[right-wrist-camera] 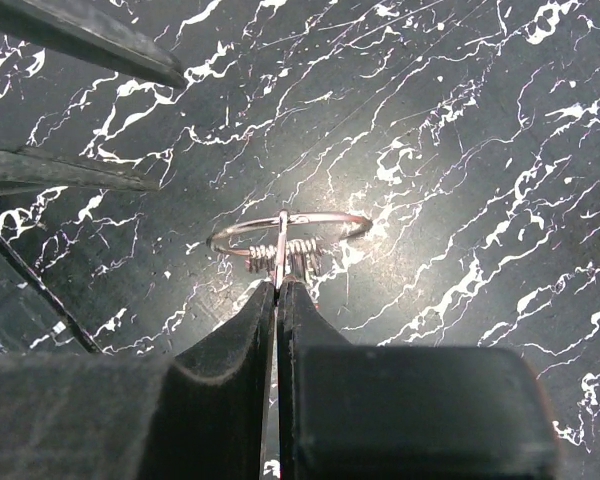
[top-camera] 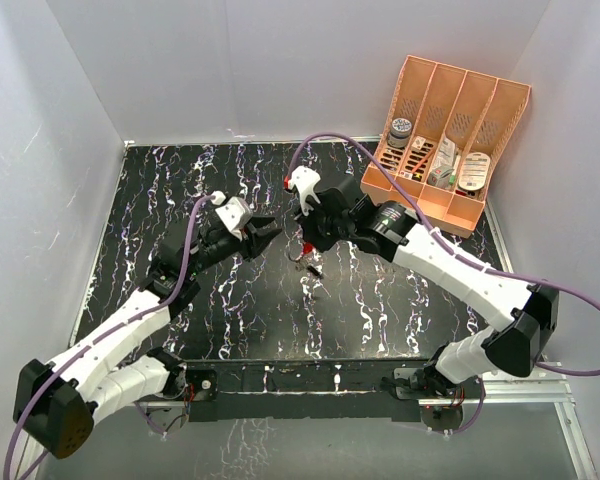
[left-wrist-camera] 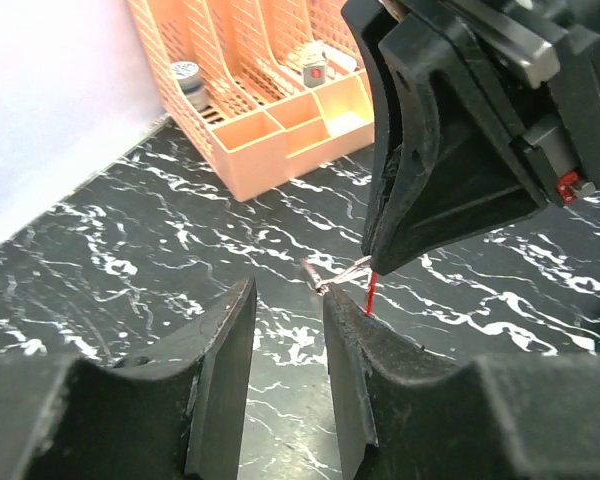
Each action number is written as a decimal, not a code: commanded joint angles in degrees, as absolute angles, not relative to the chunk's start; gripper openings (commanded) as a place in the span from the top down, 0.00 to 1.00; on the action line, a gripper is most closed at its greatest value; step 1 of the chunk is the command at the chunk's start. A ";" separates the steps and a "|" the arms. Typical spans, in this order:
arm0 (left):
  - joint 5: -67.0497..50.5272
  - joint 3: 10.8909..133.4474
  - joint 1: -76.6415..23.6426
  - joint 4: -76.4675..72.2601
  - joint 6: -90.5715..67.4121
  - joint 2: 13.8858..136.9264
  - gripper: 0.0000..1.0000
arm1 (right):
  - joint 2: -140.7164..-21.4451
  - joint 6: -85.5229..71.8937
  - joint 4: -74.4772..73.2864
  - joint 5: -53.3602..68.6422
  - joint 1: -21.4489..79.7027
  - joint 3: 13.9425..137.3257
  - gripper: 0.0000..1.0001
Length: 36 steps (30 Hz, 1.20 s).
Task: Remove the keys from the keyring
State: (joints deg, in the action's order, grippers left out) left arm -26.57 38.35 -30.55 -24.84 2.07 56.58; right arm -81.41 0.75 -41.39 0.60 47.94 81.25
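Right gripper (right-wrist-camera: 278,288): clamped fully shut on thin silvery wire keyring (right-wrist-camera: 325,216), wire nipped at very tips. Ring just beyond tips, over black white-veined table (right-wrist-camera: 460,120); long axis crosswise to fingers. Bunch of small silvery-grey keys (right-wrist-camera: 302,256) threaded on ring beside tips, small red piece (left-wrist-camera: 369,292) dangling below. Right arm stretched leftward, wrist tipped down. Left gripper (left-wrist-camera: 288,305): jaws part-open, nothing between, aimed at ring just ahead; left arm extended forward.
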 commanded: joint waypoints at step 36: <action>2.64 29.24 -45.02 -39.82 29.14 53.44 0.49 | -82.12 -4.92 -40.25 0.35 47.99 88.03 1.00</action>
